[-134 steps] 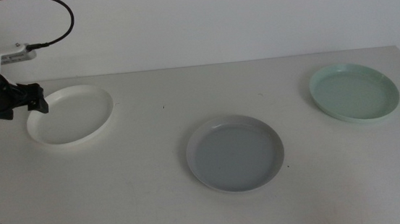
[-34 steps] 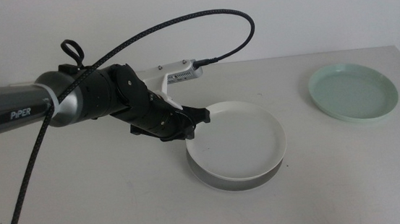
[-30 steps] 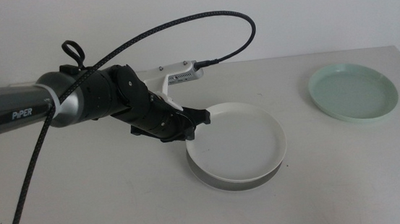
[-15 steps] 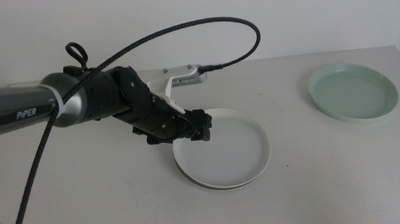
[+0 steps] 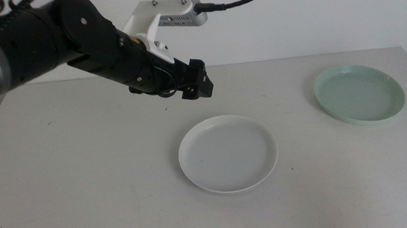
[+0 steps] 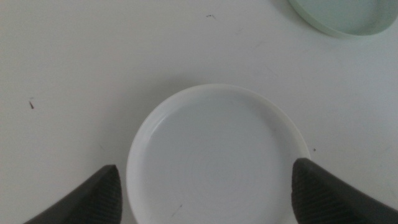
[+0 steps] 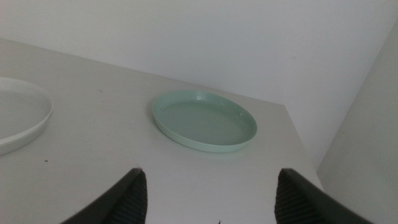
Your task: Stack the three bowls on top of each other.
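Bowls first: you are looking at the white bowl [image 5: 228,153] sitting nearest at centre of the worktop [image 5: 84,183], apparently nested over the grey one, which no view is showing clearly. The mint green bowl [image 5: 360,94] is lying well apart at its two o'clock, near the worktop's edge. The left gripper [image 5: 197,83] is hovering above the white bowl at its eleven o'clock, fingers spread wide and holding nothing. The right gripper [image 7: 205,193] is waiting with fingers parted, facing the mint bowl.

Risk, as I judge it: you have let go of the low rim and are drawing away, but in another grasp a shallow pinch could slip, or tip the bowl toward the edge.

The left wrist view is showing the stack from directly above; only the right wrist view is showing the mint bowl's rim in profile.
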Tool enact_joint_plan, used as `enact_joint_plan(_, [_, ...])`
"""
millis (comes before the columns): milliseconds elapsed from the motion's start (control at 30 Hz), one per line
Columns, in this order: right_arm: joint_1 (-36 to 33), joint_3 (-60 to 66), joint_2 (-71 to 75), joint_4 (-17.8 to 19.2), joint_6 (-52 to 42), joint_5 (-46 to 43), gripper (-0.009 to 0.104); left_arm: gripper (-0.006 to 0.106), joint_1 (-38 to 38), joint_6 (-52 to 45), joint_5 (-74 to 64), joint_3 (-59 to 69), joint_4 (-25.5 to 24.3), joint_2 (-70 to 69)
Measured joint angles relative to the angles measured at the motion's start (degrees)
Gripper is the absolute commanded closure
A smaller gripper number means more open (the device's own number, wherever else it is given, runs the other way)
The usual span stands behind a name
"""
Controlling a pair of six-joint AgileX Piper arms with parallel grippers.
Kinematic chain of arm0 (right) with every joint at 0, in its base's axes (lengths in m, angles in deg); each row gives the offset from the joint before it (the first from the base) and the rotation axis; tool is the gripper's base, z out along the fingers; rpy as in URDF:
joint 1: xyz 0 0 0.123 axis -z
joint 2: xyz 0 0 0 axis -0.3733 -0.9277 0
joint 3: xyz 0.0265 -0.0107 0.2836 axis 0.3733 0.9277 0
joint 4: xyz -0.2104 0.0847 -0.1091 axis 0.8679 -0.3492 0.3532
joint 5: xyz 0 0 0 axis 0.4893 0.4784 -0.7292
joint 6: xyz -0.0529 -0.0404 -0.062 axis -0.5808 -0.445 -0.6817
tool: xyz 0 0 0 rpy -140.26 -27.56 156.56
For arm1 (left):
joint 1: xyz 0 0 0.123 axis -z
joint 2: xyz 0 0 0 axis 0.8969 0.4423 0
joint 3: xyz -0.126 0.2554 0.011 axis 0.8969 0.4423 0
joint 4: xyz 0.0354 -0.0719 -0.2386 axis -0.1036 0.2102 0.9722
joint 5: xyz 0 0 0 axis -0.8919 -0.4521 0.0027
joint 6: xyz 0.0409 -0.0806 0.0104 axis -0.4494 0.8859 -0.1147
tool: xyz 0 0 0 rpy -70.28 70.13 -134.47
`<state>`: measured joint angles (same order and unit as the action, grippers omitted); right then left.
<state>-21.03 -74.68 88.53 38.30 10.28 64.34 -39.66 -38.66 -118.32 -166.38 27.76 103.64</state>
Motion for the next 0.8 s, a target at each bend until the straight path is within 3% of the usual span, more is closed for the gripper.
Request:
enact_joint_plan(400, [0.0, 0.0, 0.0, 0.0, 0.0, 0.0, 0.043, -0.005, 0.0, -6.2, -15.8, 0.0, -11.4, -20.5])
enact_joint_plan(800, [0.0, 0.0, 0.0, 0.0, 0.0, 0.0, 0.043, -0.005, 0.0, -6.0, -26.2, 3.0, -12.0, -39.4])
